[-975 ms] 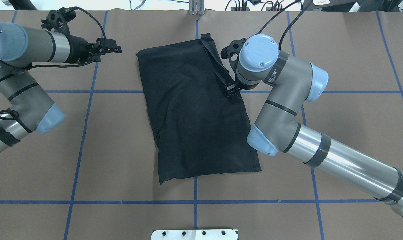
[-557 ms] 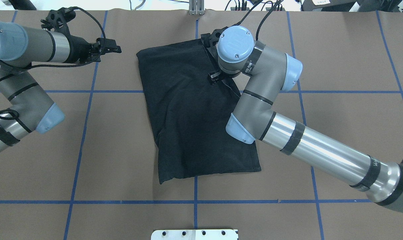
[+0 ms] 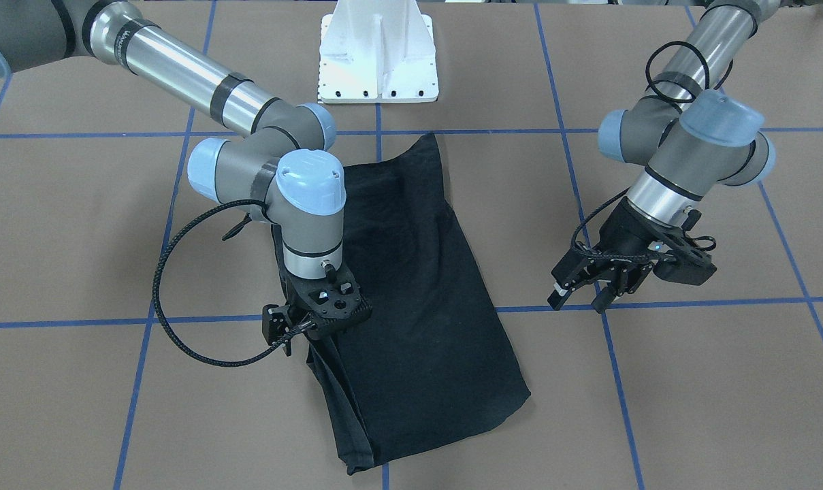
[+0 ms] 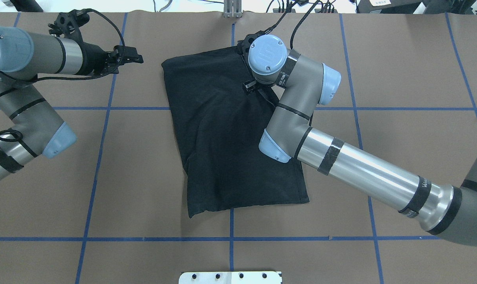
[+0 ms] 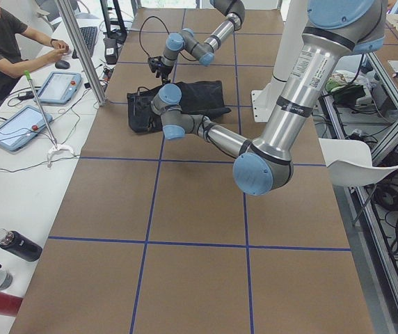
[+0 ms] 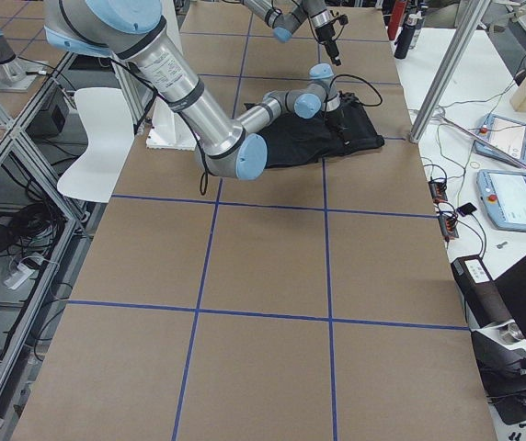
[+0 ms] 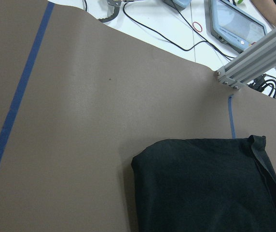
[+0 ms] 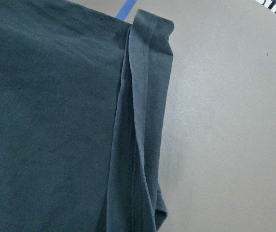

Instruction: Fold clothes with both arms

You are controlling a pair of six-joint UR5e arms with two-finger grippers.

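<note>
**A:** Reaching down, the right gripper stands at the far right edge of the T-shirt. Its fingers are open, so I can tell it is released.

**B:** And the left gripper?

**A:** Released and empty, above the bare table to the left. The T-shirt lies flat as a long band in the middle.

**B:** Which step?

**A:** I judge it is tidying the hem strip. Next it needs a grasp there, then a crosswise fold.
</note>
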